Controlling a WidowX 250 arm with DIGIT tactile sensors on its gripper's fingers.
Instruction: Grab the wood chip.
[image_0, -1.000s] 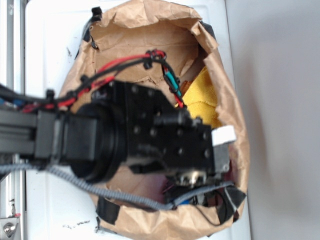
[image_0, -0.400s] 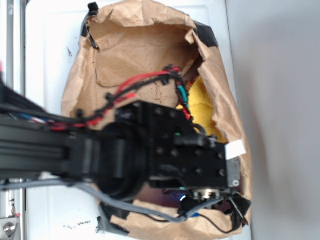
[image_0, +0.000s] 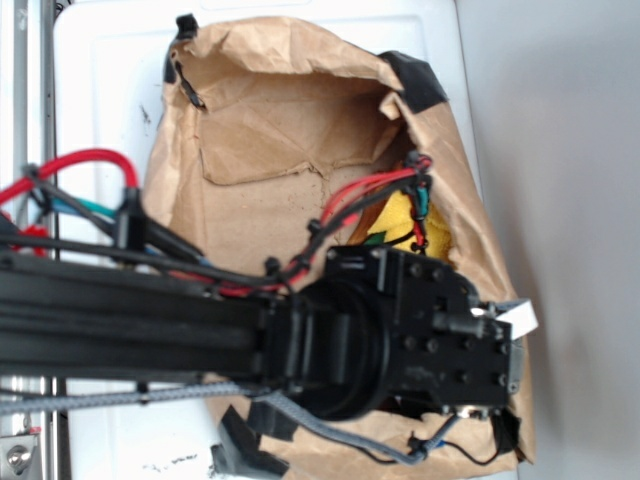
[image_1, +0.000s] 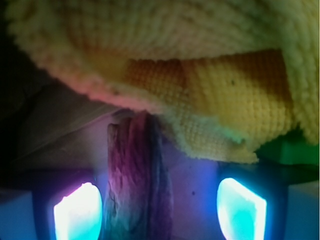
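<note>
In the exterior view we see our black arm (image_0: 150, 325) reaching from the left across a white tabletop (image_0: 110, 90) into a crumpled brown paper bag (image_0: 270, 130) whose rim is patched with black tape. The wrist block sits low over the bag's right side, with red and black cables (image_0: 350, 200) looping above it and a patch of yellow cloth (image_0: 400, 215) showing just past it; the jaws themselves are hidden beneath the block from this angle. In the wrist view the gripper (image_1: 160, 207) hangs released, its two glowing pads standing well apart at the bottom left and bottom right. Between them, closer to the left pad (image_1: 77, 212), lies the wood chip (image_1: 136, 175), a dark, streaky slab running lengthwise away from the camera on the bag's floor. Its far end meets the edge of the yellow cloth (image_1: 200, 85), a knitted fabric that drapes across the upper part of the view. We cannot tell whether either pad touches the chip. A bit of green block (image_1: 287, 150) peeks out under the cloth at the right.
</note>
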